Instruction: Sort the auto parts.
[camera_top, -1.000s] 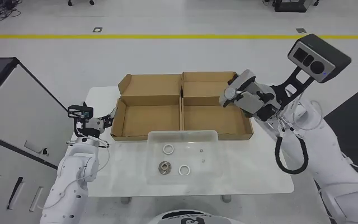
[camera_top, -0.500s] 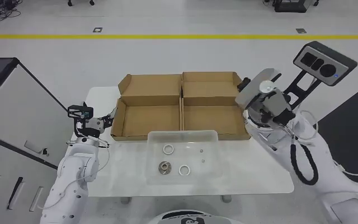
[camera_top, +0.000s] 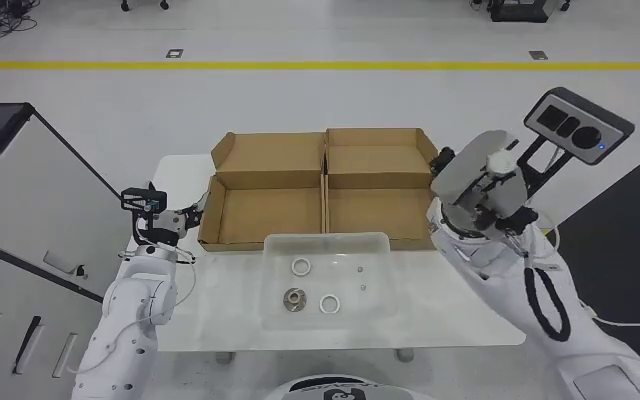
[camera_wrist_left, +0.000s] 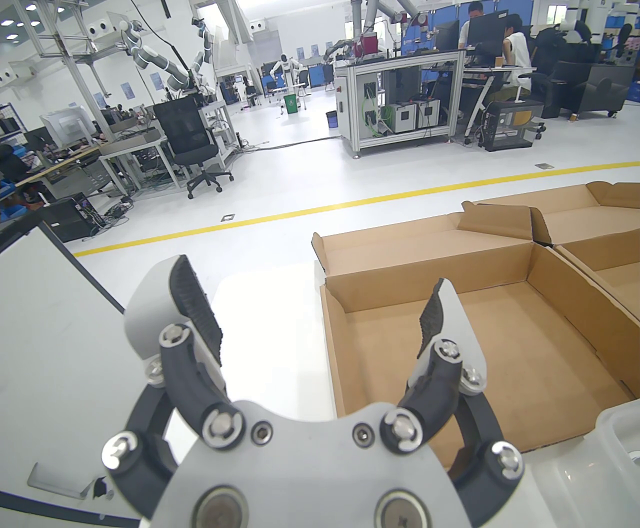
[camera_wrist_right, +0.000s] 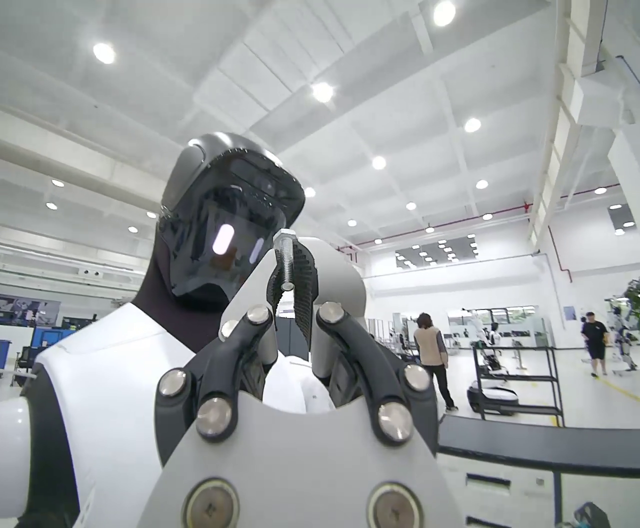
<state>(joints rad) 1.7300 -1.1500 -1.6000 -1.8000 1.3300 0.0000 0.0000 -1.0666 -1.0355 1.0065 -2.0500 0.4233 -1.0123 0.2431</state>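
Observation:
A clear plastic bin (camera_top: 325, 240) at the table's middle holds two white rings (camera_top: 301, 266) (camera_top: 331, 302), a round metal part (camera_top: 293, 297) and two tiny pieces (camera_top: 359, 268). My right gripper (camera_wrist_right: 287, 265) is lifted beside the right box's right edge, pointing up, and is shut on a threaded metal bolt (camera_wrist_right: 286, 262); in the top view this gripper (camera_top: 488, 168) faces the camera. My left gripper (camera_wrist_left: 311, 277) stands open with nothing between its fingers, well above the table just left of the left cardboard box (camera_wrist_left: 475, 350); the top view shows this gripper (camera_top: 190, 215) there too.
Two open cardboard boxes, left (camera_top: 265, 215) and right (camera_top: 385, 210), stand side by side behind the bin with flaps raised at the back. A white board (camera_top: 50, 210) leans off the table's left side. Bare table (camera_top: 450, 300) lies right of the bin.
The right arm has swung from over the right box out to its right edge and turned its gripper upward toward the camera. The left arm has not moved.

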